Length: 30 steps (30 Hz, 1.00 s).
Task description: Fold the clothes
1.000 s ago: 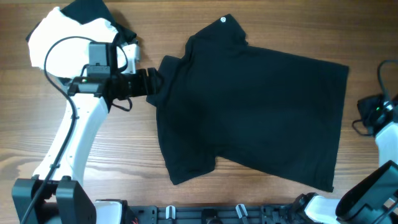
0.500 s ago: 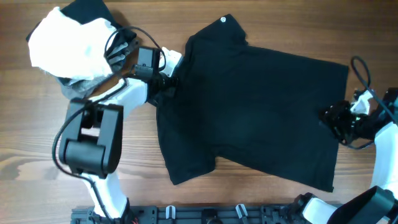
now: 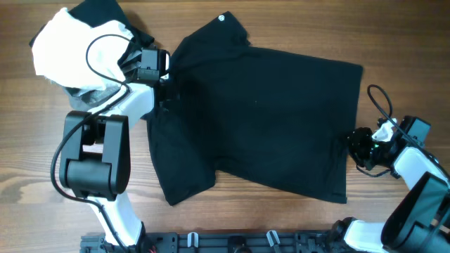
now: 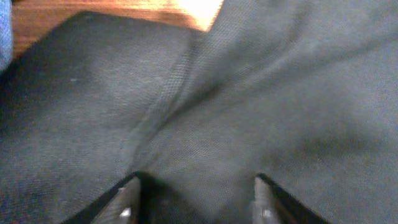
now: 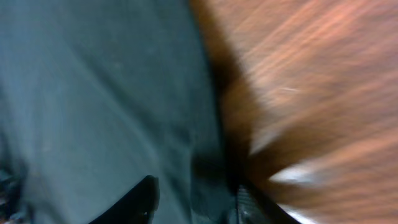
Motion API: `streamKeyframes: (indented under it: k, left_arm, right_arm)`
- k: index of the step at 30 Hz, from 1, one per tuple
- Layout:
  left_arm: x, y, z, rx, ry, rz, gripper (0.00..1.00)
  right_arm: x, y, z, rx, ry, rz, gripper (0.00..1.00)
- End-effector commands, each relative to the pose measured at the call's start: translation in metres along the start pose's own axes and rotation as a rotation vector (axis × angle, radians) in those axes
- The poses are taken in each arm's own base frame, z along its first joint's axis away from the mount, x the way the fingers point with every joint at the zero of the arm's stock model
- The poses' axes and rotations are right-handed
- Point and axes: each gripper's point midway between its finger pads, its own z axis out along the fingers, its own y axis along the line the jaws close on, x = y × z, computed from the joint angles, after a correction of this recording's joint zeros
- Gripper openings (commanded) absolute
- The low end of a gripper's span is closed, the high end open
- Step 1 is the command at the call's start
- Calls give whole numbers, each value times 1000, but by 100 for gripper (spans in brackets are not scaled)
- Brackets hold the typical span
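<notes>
The black shirt (image 3: 260, 119) lies spread out across the middle of the counter (image 3: 28, 161). The left gripper (image 3: 165, 83) sits on the shirt's left edge, its jaws parted with loose cloth lying between them. The right gripper (image 3: 355, 147) is at the shirt's right edge. Its close view is blurred, but the jaws seem parted, straddling the cloth's border. A white garment (image 3: 70, 53) lies in the far left corner.

Shirt (image 3: 253, 119): is showing plain black, with a tiny white mark (image 3: 222, 17) at one edge.
Bundled garment (image 3: 63, 49): is showing bright white.
Surface (image 3: 21, 140): is showing warm brown wood grain.
</notes>
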Motion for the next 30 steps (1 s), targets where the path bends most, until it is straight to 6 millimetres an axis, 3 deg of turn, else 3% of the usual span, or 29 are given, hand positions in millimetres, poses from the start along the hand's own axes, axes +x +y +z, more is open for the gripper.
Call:
streamKeyframes:
  k: [1,2,5,6,9,13,15,16,18,20,23,27,29,30]
  left_arm:
    - [2,0,-22,10,-7,-19,68]
    - [-9,-2,-35,18,-46,-20,70]
    - [-36,-7,-76,51,-150,-22,72]
    - [-41,-9,-87,63,-173,-22,72]
    - [-47,-11,-111,72,-205,-21,72]
    - [-25,-8,-112,58,-117,-16,72]
    - [-18,-8,-111,54,-89,-13,73]
    - [-17,-12,-112,68,-87,-7,74]
    - [-14,-23,-112,111,-76,6,75]
    - [-13,-24,-112,116,-69,8,76]
    - [-13,-24,-112,117,-70,8,76]
    - [-10,-36,-114,178,-57,14,76]
    - [-10,-38,-114,192,-54,15,76]
    - [-10,-38,-114,192,-54,15,77]
  right_arm:
    - [23,-25,19,59,76,25,78]
    - [23,-35,21,109,71,36,76]
    - [15,-45,25,151,41,27,25]
    - [11,-44,26,147,29,-6,18]
    - [-27,-42,21,166,-100,-37,17]
    - [-95,-56,-10,294,-317,7,8]
    - [-125,-48,-26,275,-400,-6,8]
    - [-137,-43,-34,262,-430,1,13]
    - [-150,-17,-43,167,-409,-46,51]
    - [-142,12,-40,54,-333,-157,61]
    - [-106,18,-13,110,-181,-248,75]
    - [-77,-2,33,310,-56,-287,79]
    - [-73,-3,51,306,-36,-306,71]
    - [-72,-4,61,304,-30,-316,53]
